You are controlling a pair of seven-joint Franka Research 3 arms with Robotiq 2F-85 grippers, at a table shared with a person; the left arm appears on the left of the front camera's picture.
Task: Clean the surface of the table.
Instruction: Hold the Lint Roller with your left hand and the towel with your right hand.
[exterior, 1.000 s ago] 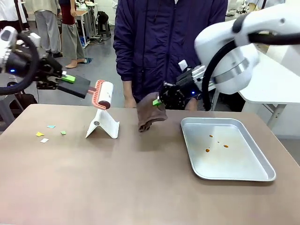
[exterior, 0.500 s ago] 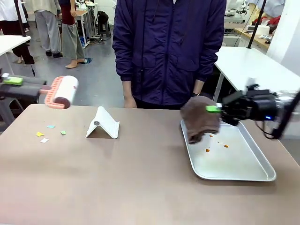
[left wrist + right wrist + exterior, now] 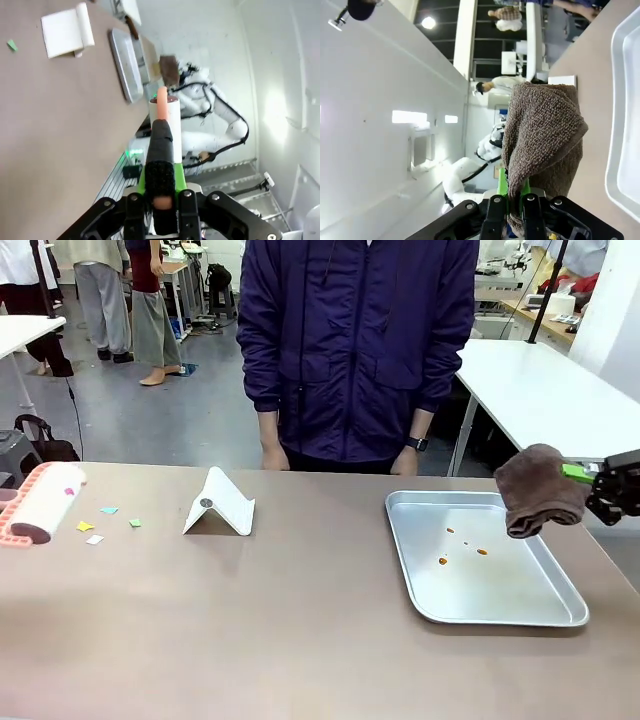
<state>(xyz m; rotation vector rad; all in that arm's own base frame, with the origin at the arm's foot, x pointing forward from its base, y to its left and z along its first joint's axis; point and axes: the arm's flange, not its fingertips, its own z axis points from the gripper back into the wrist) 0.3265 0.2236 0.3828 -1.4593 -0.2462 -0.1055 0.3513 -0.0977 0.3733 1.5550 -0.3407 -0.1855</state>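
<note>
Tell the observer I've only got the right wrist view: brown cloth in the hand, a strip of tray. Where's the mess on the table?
Observer: Small coloured paper scraps lie on the table near its left end, far from the tray.
Operator: Anything near them?
Observer: The left hand, shut on a lint roller, holds it just left of the scraps.
Operator: Is the tray clean?
Observer: No, a few orange-brown spots sit on its floor.
</note>
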